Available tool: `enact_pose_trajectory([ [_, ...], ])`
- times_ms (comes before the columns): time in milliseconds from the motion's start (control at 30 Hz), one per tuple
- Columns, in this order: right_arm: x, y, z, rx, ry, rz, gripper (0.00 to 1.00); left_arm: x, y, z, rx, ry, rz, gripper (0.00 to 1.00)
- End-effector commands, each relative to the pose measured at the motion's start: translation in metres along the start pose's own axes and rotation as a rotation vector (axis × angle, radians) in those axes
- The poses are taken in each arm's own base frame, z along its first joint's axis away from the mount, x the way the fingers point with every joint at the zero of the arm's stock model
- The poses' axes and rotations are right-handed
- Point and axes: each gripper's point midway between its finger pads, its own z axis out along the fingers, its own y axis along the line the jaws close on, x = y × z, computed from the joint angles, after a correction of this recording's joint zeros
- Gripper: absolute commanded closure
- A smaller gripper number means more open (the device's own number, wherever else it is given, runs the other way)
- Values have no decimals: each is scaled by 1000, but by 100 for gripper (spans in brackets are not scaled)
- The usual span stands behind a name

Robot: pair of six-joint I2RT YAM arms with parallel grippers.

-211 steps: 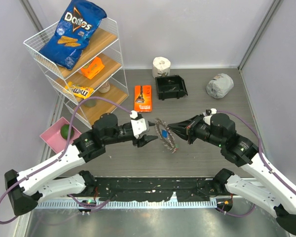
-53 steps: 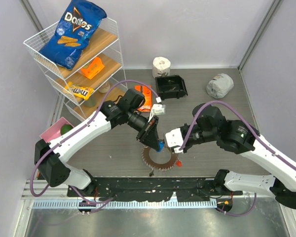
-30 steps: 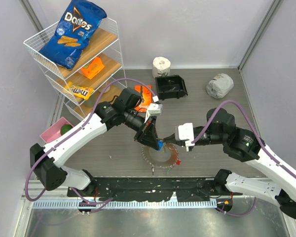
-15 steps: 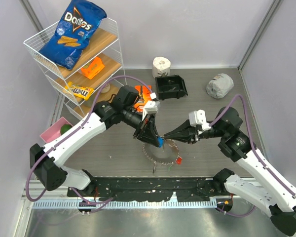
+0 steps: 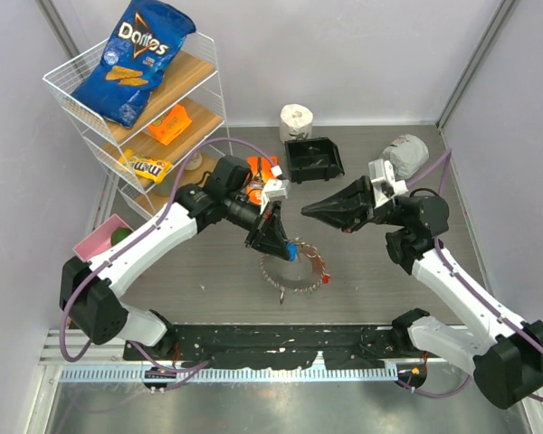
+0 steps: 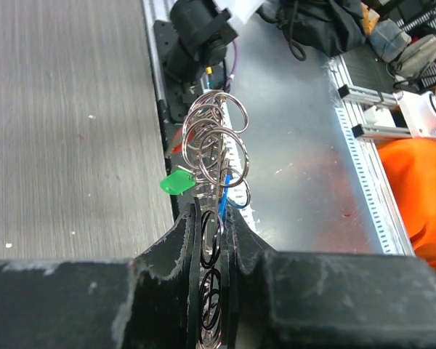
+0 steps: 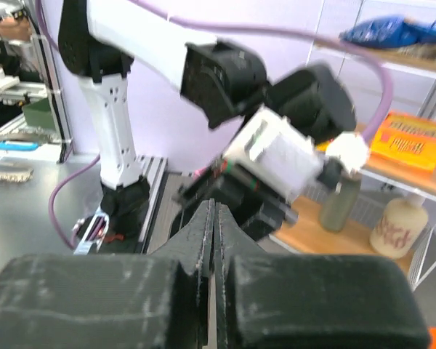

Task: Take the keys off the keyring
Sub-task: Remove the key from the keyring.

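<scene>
Pink tray: I see it at the left edge of the top view [image 5: 92, 253], on the tabletop [image 5: 208, 276] below the wire shelf [image 5: 65, 90].
Doritos bag: it lies on the shelf's top tier [image 5: 131, 59], upper left of the frame.
Left pincer: it reaches into the centre of the top view [image 5: 277, 248]. In the left wrist view its jaws are clamped onto the ring's wire [image 6: 211, 217].
Keyring [image 5: 315, 259]: just right of and below the left pincer, held by one edge. In the left wrist view its fringe of small split rings fans out past the fingertips [image 6: 216, 131]. Its far edge hangs clear of the tabletop.
Keys: on the ring I see a blue head beside the left fingertips [image 5: 291, 250], a red head at the ring's lower right [image 5: 327, 281] and a green head to the left in the wrist view [image 6: 176, 182].
Black bin: upper centre [image 5: 314, 160], with a paper roll [image 5: 296, 120] behind it.
Right pincer: right of centre, above the keyring and apart from it [image 5: 309, 210]. Its fingers are pressed together and I see nothing between them [image 7: 212, 212].
Grey bundle: upper right [image 5: 403, 155].
</scene>
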Motion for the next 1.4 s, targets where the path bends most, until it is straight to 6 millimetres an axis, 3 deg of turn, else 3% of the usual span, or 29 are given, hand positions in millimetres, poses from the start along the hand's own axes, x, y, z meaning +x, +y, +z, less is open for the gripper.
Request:
enact_pose_trajectory([
  [0,-56,2,2,-28,-161,-120,84,-18,21,-7,-79,-54,20,100],
  [67,-50,-9,-2,1,-130,-105,53,-18,32,-15,-137,-38,-10,100],
  [133,-38,-13,-3,3,-61,-93,53,-12,43,-21,-228,1,-42,100],
  [167,-43,-14,-3,6,-45,-184,53,-6,46,-23,-256,25,-80,100],
  [200,-21,-20,-5,22,37,-101,52,-3,47,-24,-273,39,-104,100],
  [233,-27,-18,-4,3,58,-231,52,0,46,-25,-276,52,-134,100],
  [267,-1,-21,-11,52,156,-153,50,2,45,-26,-280,64,-158,100],
  [300,-6,-20,-3,24,183,-317,47,6,42,-27,-282,77,-182,100],
  [333,22,-29,-13,70,313,-353,45,8,39,-28,-284,88,-193,100],
  [367,21,-22,-5,39,339,-417,45,10,36,-30,-285,98,-196,100],
  [400,41,-22,-12,13,430,-451,45,11,32,-32,-287,109,-205,100],
  [433,37,-17,-8,-18,448,-466,46,13,28,-34,-291,123,-210,100],
  [467,49,-18,-10,-29,496,-451,47,13,27,-37,-305,134,-213,100],
  [500,42,-19,-6,-32,495,-465,51,16,26,-40,-331,152,-224,100],
  [633,53,-27,-2,-77,540,-556,52,24,46,-67,-538,238,-251,100],
  [767,66,-33,8,-104,584,-638,55,26,49,-81,-621,265,-241,100],
  [867,81,-32,16,-150,612,-749,58,26,45,-84,-622,279,-244,100],
  [1067,78,-27,38,-136,567,-912,60,26,42,-83,-601,296,-245,100],
  [1367,87,-40,47,-137,678,-1023,63,29,38,-83,-588,303,-248,100],
])
